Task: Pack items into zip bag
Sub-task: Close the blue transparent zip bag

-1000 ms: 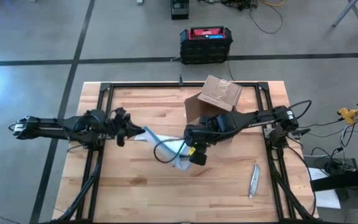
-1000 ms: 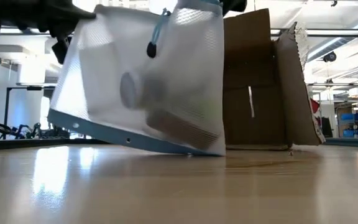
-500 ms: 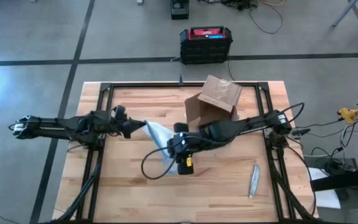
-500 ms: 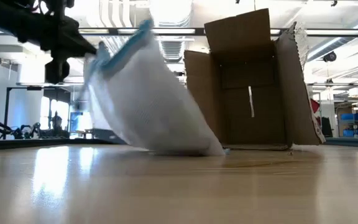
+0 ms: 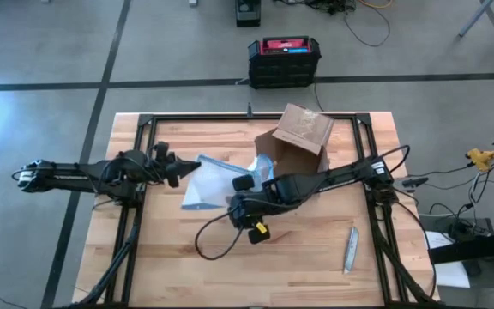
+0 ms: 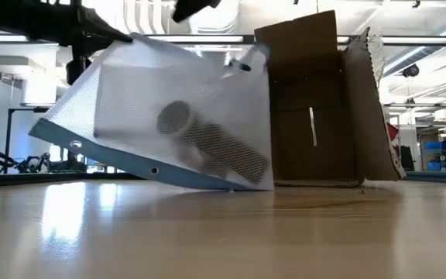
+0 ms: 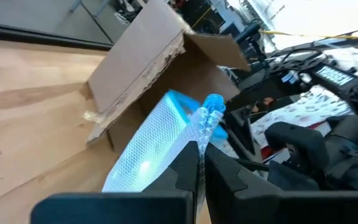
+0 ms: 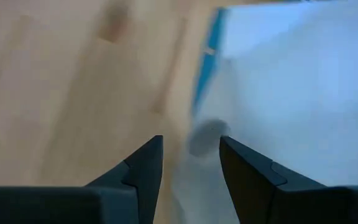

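Note:
The zip bag is a clear mesh-patterned pouch with a blue strip along its low edge. It hangs tilted between the arms, in front of the box. A grey, roll-like item shows through its wall. My left gripper is shut on the bag's upper left corner. My right gripper hovers above the bag's right part. Its fingers are open and point down at the bag's wall, near the blue strip. My left gripper pinches the bag's upper corner between its two shut fingers, coming nearly level from the table's left. The bag hangs slanting below the hold, its blue edge lowest; the low corner by the box seems to reach the table. My right gripper: whether its fingers touch the bag, I cannot tell.
A brown cardboard box lies on its side at the far middle, its mouth toward the bag. A slim grey tool lies near the right front. Bare wood lies in front of the bag.
My right gripper has moved toward the table's left and sunk, rolling as it went. The bag has swung about under my left gripper's hold: it first bunched up narrow, and it now hangs spread out wide with the blue strip low.

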You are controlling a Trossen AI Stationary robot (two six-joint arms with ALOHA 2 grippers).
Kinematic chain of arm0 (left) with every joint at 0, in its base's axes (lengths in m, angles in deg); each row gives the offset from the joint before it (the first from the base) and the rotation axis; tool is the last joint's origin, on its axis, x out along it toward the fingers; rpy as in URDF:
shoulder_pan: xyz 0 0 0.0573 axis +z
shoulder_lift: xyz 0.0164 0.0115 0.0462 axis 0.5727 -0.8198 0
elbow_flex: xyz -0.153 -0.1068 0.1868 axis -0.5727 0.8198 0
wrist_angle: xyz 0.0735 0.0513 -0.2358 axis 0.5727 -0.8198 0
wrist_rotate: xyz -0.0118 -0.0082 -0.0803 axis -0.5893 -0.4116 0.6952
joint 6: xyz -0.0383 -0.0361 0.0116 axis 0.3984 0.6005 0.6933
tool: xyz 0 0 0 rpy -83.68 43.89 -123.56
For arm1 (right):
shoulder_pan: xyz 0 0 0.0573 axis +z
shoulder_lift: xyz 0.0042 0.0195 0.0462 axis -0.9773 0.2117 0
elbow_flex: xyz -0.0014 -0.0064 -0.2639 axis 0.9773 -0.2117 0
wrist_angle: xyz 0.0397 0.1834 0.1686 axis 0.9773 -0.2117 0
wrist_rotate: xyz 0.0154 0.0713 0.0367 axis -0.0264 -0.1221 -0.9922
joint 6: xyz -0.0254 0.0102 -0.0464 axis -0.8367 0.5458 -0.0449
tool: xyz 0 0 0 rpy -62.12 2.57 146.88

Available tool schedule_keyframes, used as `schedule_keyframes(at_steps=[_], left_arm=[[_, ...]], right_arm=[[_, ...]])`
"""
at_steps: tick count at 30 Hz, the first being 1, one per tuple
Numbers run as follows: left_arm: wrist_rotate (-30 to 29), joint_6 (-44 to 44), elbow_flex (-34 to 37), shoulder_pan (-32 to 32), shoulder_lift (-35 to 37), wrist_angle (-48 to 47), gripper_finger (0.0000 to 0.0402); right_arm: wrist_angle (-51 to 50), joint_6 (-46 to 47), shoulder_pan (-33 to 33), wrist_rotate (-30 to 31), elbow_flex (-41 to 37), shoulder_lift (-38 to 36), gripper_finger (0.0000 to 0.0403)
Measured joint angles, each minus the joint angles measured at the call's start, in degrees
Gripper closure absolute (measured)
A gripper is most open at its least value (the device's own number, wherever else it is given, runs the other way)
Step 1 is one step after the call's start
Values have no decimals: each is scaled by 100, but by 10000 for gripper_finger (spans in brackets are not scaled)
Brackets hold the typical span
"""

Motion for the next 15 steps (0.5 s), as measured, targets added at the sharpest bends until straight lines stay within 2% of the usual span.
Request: schedule_keyframes(at_steps=[4,8,15], left_arm=[[8,-34,0,-12,-56,7,401],[24,-90,0,-22,-53,19,401],[48,-247,0,-22,-47,21,401]], right_arm=[[-304,826,-12,499,13,-192,253],[-786,1877,0,615,8,-330,253],[-1136,3051,99,658,-58,-348,275]])
